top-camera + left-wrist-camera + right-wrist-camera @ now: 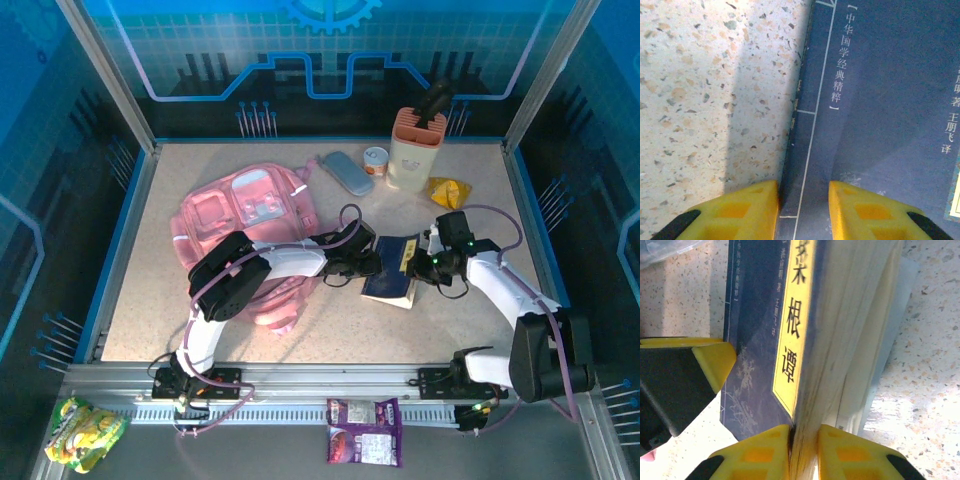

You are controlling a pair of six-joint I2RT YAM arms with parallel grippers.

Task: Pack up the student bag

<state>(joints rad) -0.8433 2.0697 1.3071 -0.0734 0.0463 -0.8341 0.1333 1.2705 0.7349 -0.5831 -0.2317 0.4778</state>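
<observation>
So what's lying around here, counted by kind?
Pink backpack: 1
Blue book: 1
Grey case: 1
Small tin: 1
Pink-topped holder: 1
Packets, yellow, green, purple: 3
Total: 8

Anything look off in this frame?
Yes. The right gripper pinches only the cover and some pages of the blue book, so the rest splay loose. Also a green packet and purple packet lie off the table, past its near edge.
</observation>
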